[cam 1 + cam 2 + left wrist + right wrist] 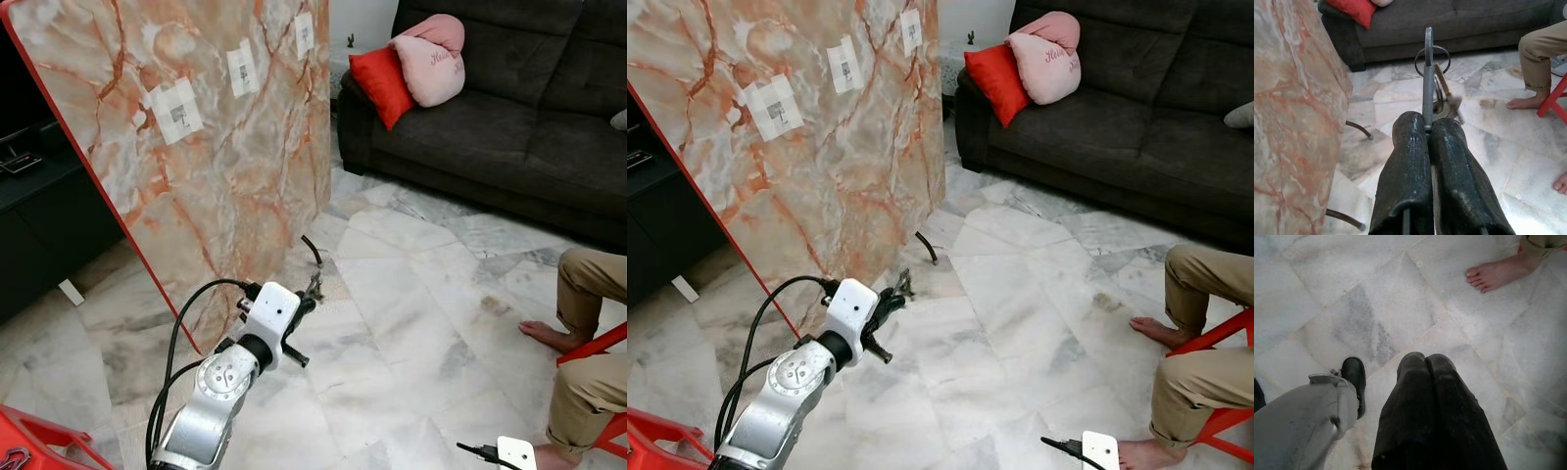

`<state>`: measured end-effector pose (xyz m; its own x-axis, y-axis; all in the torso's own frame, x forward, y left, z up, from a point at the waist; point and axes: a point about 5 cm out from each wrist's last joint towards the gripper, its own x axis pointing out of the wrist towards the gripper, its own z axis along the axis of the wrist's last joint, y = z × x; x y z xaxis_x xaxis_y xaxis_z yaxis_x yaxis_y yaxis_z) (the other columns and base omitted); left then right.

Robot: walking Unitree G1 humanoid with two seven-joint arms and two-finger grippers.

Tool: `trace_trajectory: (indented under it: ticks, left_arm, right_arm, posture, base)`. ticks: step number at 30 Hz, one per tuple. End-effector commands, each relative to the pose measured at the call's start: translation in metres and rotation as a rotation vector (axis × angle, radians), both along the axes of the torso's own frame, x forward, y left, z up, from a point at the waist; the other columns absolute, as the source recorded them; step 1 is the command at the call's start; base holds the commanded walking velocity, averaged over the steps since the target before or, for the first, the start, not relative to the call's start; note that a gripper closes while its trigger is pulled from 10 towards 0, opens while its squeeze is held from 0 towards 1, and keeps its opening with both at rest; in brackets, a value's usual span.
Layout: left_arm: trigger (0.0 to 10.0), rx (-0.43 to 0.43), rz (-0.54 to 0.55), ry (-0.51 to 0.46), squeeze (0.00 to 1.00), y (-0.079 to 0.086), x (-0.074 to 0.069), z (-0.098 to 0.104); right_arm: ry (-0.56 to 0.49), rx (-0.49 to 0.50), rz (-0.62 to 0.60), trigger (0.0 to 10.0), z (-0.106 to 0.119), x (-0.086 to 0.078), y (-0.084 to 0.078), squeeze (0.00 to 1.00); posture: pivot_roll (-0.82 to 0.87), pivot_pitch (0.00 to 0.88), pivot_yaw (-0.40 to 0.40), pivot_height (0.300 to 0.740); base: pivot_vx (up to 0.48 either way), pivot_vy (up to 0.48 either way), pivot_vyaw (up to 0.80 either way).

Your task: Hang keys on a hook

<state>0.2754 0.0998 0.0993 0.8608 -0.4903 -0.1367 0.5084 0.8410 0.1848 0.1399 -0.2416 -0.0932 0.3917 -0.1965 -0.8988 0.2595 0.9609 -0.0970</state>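
While clamped in left pincer (1428, 128), keys (1436, 90): silver blade upright, rings behind; right pincer (1425, 363) closed, empty.

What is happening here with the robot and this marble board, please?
The robot's left gripper is shut on a bunch of keys, holding it out low beside a leaning marble-patterned board. The board carries three small white hook pads, and the keys are not yet on any of them. The right gripper hangs idle over the floor, fingers closed. A person sits to the right.
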Motion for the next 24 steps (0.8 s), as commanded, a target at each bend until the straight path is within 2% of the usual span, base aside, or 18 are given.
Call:
trace_trajectory:
  ticks: [1,6,9,15,24]
  left_arm:
    - [10.0,0.010,0.005,0.003,0.00,0.0014,0.0009,0.0004]
    - [10.0,0.021,0.013,0.006,0.00,0.0034,0.0003,-0.0002]
    - [10.0,0.022,0.014,0.005,0.00,0.0035,0.0007,0.0000]
    - [10.0,0.042,-0.012,0.001,0.00,0.0004,-0.0006,-0.0012]
    - [10.0,-0.028,-0.043,-0.012,0.00,-0.0035,-0.0054,0.0029]
  right_arm:
    - [0.015,-0.001,-0.002,10.0,-0.0019,-0.0047,0.0007,0.00]
    - [0.033,-0.017,0.046,10.0,-0.0032,-0.0075,0.0024,0.00]
    - [0.045,-0.036,0.108,10.0,-0.0034,-0.0078,0.0029,0.00]
    - [0.035,-0.029,0.072,10.0,-0.0029,-0.0071,0.0017,0.00]
    - [0.033,-0.026,0.076,10.0,-0.0024,-0.0047,0.0027,0.00]
  posture:
    - [-0.01,0.000,-0.032,0.740]
    - [-0.01,0.000,-0.035,0.740]
    - [-0.01,0.000,-0.035,0.740]
    - [-0.01,0.000,-0.036,0.740]
    - [0.00,0.000,-0.042,0.740]
  base:
    - [0.251,0.000,0.00]
    - [0.254,0.000,0.00]
    - [0.254,0.000,0.80]
    - [0.165,0.000,0.80]
    - [0.000,0.000,0.79]
